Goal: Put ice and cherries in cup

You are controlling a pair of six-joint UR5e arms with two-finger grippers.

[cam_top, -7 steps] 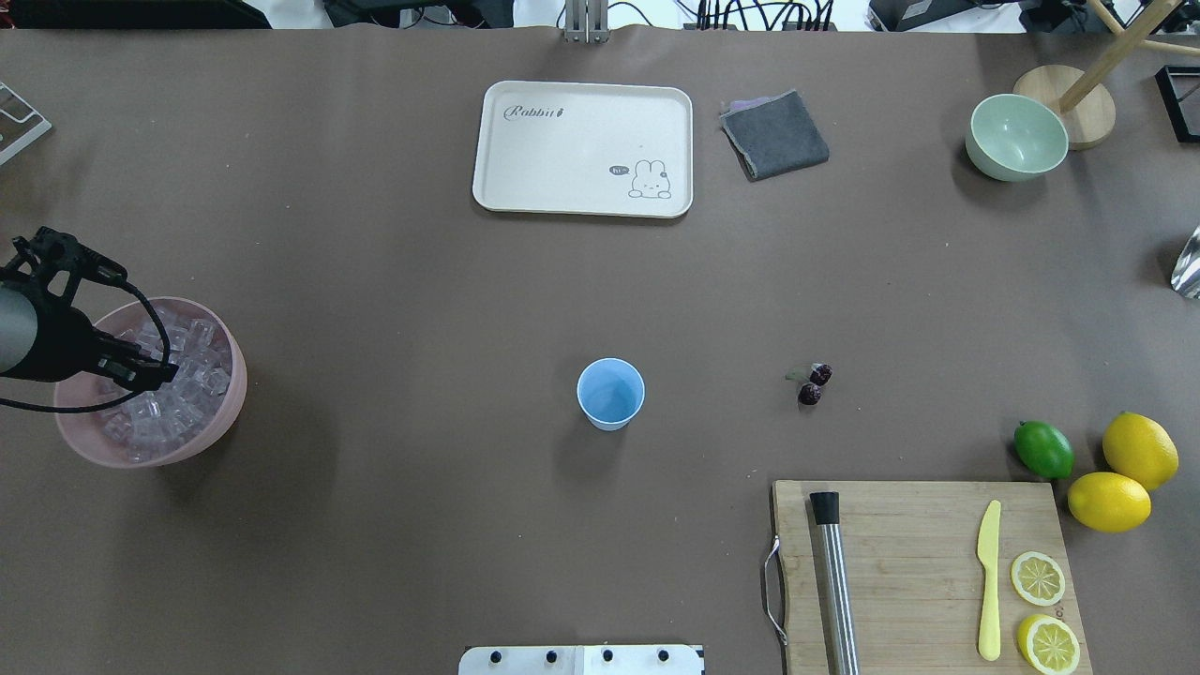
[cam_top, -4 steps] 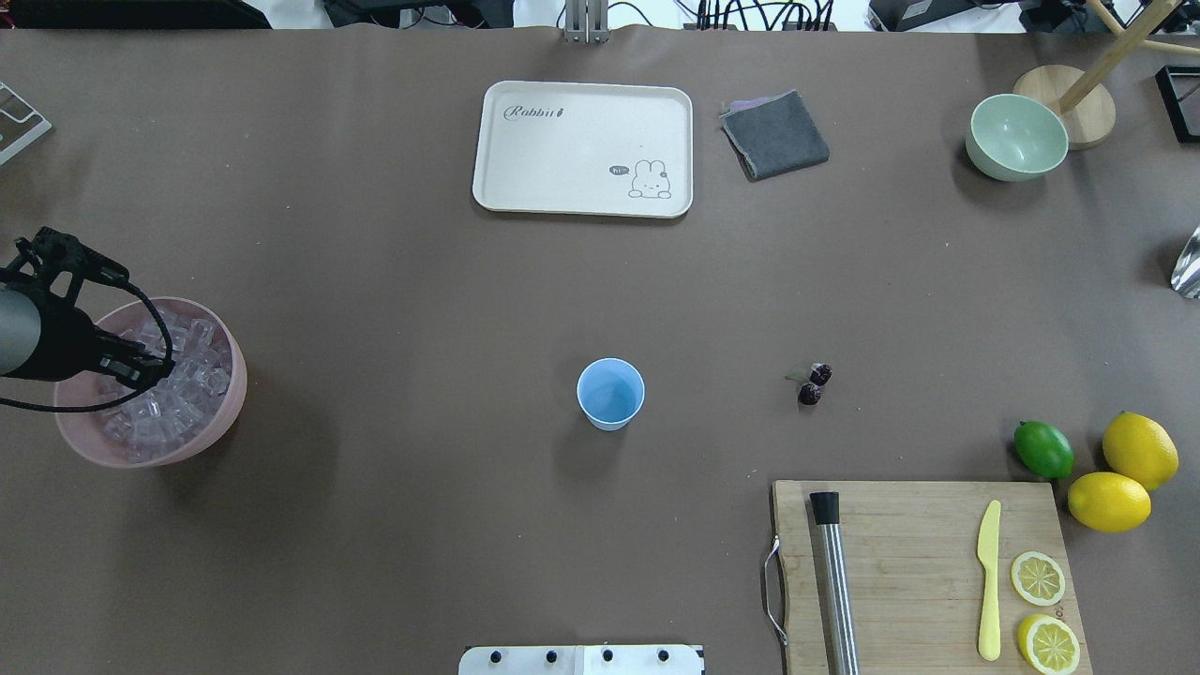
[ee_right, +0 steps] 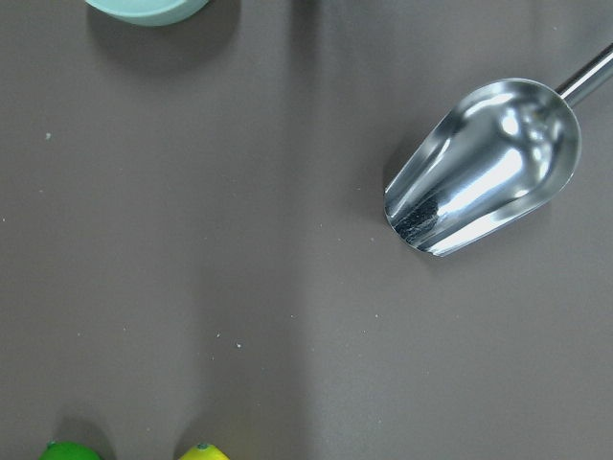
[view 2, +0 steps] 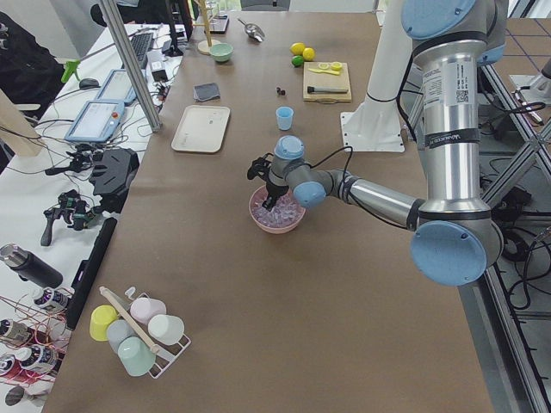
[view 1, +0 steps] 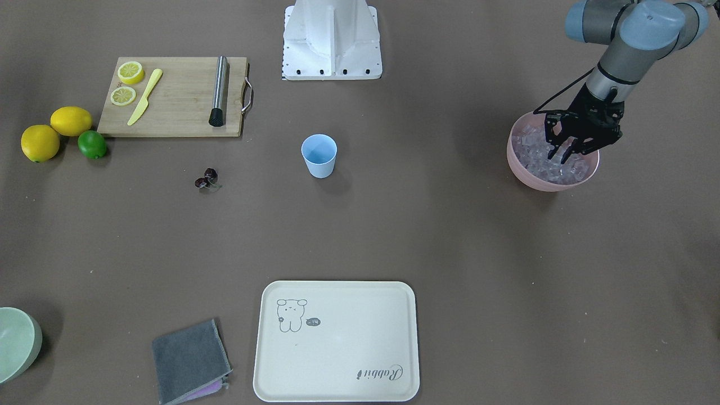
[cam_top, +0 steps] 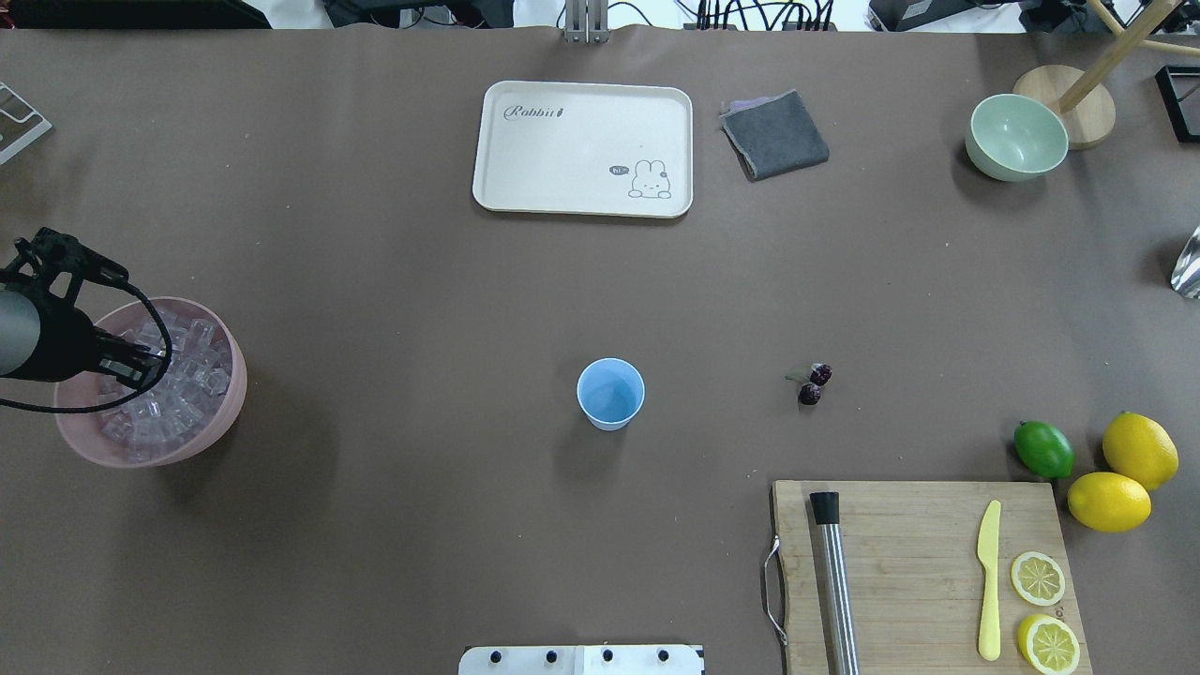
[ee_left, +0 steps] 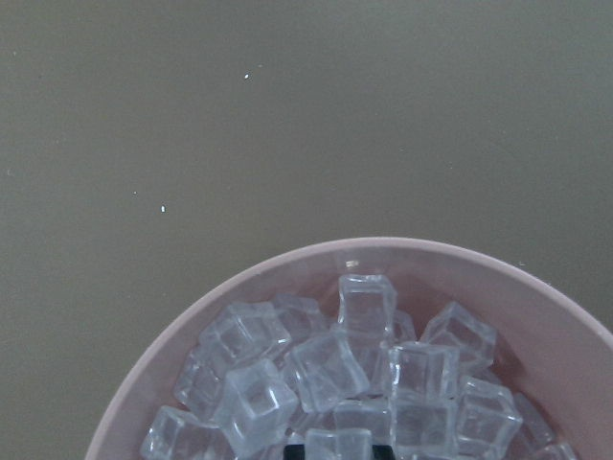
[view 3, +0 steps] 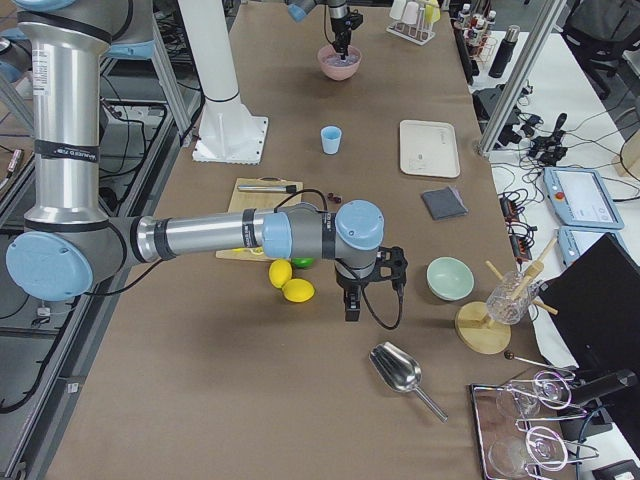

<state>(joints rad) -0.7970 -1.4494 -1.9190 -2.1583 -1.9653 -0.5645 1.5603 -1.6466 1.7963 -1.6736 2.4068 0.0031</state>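
Brown table (view 1: pixel 394 225): L gripper (view 1: pixel 567 153) sat fingers apart amid ice (view 1: pixel 531 151) in pink bowl (view 1: pixel 554 185), hold on cube unclear; R gripper (view 3: pixel 351 312) opening can't tell; cup (view 1: pixel 319 156) well apart.

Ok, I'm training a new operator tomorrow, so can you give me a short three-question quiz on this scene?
1. True or false: the cup already holds ice.
2. In the overhead view, on which side of the cup do the cherries lie? A) left B) right C) inside it
3. Fill in: the ____ arm's end effector reaches into the pink bowl.
Key: 1 false; 2 B; 3 left.
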